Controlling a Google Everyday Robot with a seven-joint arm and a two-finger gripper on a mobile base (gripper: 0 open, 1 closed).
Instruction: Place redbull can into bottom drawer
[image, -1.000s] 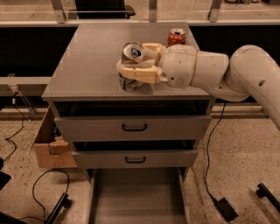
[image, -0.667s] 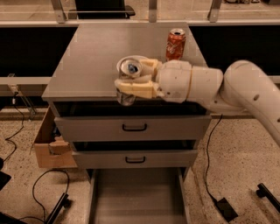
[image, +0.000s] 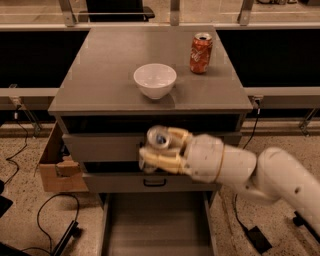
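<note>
My gripper is shut on the redbull can, whose silver top faces the camera. I hold it in front of the cabinet's two black-handled drawers, about level with the cabinet top. The bottom drawer is pulled open below my gripper, a wide grey tray with a plain floor. The can hangs above its back part, apart from it. My white arm reaches in from the right.
A white bowl and an orange-red soda can stand on the grey cabinet top. A cardboard box sits on the floor at the left. Cables lie on the floor on both sides.
My gripper has carried the redbull can off the cabinet top, forward and down in front of the drawers. The white bowl, hidden before, now shows.
</note>
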